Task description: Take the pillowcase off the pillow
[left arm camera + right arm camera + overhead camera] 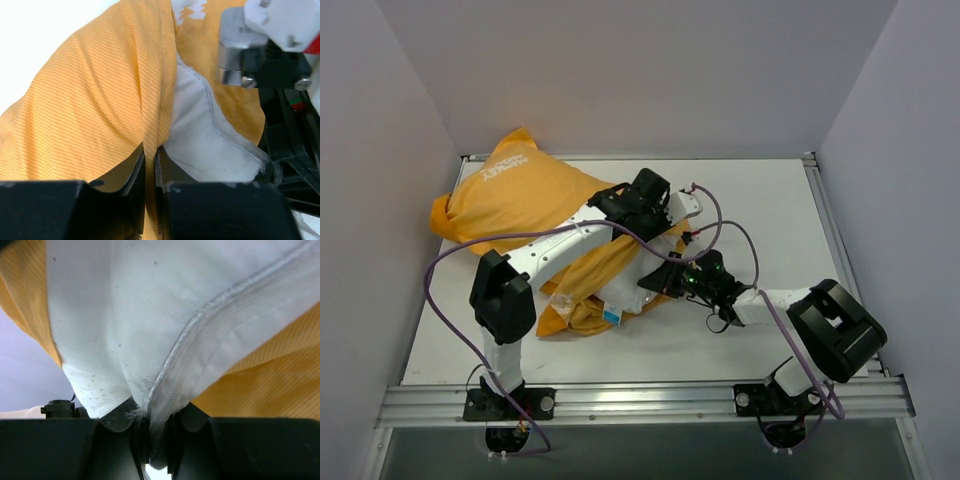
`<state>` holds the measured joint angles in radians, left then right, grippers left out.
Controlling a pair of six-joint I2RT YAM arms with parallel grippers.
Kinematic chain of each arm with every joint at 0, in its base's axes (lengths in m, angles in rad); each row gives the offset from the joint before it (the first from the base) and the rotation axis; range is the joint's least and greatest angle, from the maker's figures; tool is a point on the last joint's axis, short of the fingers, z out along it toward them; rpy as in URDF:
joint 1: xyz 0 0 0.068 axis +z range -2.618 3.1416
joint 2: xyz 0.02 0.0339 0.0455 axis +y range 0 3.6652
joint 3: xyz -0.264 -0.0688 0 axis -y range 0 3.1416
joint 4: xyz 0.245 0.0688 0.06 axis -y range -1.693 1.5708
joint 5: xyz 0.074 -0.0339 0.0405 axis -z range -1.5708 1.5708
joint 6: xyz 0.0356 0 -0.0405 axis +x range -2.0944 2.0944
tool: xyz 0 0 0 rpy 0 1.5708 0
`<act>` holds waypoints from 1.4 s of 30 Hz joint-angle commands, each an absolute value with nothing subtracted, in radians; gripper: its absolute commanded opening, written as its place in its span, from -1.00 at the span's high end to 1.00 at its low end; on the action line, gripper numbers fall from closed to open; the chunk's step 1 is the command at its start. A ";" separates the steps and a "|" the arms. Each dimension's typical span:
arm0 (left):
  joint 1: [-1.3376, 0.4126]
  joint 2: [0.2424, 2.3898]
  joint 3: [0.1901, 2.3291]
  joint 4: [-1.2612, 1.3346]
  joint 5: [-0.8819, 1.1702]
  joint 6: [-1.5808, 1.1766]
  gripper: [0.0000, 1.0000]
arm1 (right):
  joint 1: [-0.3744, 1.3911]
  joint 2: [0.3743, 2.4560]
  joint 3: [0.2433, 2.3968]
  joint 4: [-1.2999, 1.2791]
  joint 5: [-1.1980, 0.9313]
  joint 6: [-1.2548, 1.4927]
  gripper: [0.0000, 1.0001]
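Closest in, the left gripper (150, 156) stands nearly shut, pinching a fold of the orange pillowcase (95, 100) between its pads, with the white pillow (200, 135) bulging out just to the right. Further right, the right gripper (152, 412) is clamped on the pillow's stitched seam. Both meet near the middle of the table (790, 210), where the half-covered pillow lies.

Counts one orange-yellow pillowcase (90, 100) pinched in the left gripper (150, 155), one white pillow (125, 315) pinched in the right gripper (152, 415), two grippers in all, one table (770, 200) under both.
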<state>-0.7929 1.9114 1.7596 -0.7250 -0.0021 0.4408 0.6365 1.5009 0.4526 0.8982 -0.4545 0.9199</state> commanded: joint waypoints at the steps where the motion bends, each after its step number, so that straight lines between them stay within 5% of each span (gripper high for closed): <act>1: -0.740 1.916 1.839 -0.624 0.009 0.362 0.63 | 0.655 1.447 0.417 0.852 -0.505 0.910 1.00; 5: -0.700 1.928 1.899 -0.644 0.078 0.315 0.59 | 0.655 1.413 0.388 0.796 -0.495 0.896 1.00; 9: -0.652 1.974 1.939 -0.617 0.020 0.292 0.96 | 0.673 1.376 0.371 0.770 -0.497 0.905 1.00; 21: -0.401 2.074 1.922 -0.529 -0.210 0.394 0.96 | 0.744 1.013 0.350 0.361 -0.399 0.873 1.00; 31: -0.305 1.908 1.698 -0.537 0.009 0.480 0.95 | 0.744 1.038 0.354 0.365 -0.391 0.850 1.00; 33: -0.328 1.872 1.698 -0.587 0.073 0.469 0.83 | 0.744 1.124 0.380 0.380 -0.409 0.825 1.00; 35: -0.351 1.849 1.726 -0.639 0.130 0.450 0.51 | 0.744 1.176 0.402 0.416 -0.440 0.795 1.00; 41: -0.414 1.816 1.740 -0.715 0.195 0.433 0.20 | 0.739 1.253 0.410 0.453 -0.500 0.741 1.00; 42: -0.443 1.813 1.729 -0.718 0.192 0.452 0.20 | 0.736 1.244 0.416 0.439 -0.497 0.732 0.56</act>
<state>-0.4015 1.8626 1.7081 -0.6849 0.1768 0.4244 0.7284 1.2507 0.3855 0.4995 -0.4248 0.7986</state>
